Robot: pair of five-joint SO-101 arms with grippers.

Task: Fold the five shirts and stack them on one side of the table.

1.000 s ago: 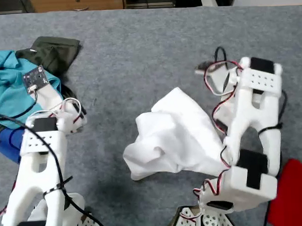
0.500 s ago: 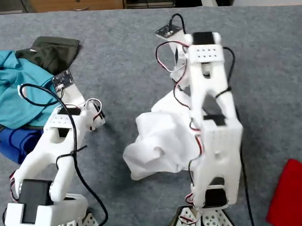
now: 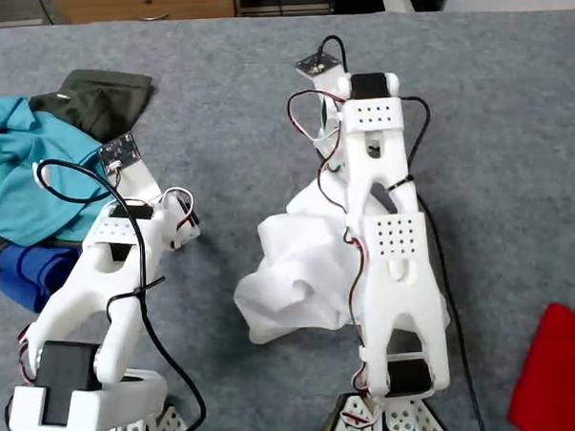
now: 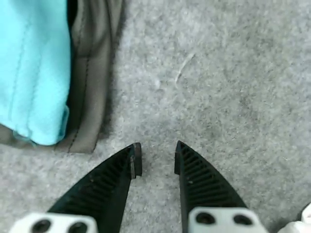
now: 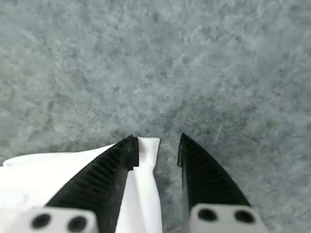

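Your right gripper (image 5: 156, 151) holds its jaws parted around a corner of the crumpled white shirt (image 3: 295, 268), mid desk (image 3: 512, 101). Your left gripper (image 4: 158, 158), jaws likewise parted, hovers over bare desk beside the teal shirt (image 4: 34, 68).

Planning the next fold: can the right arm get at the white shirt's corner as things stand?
Probably yes: the right gripper is open, a corner of the white shirt lies between its fingers, and nothing covers it on the table.
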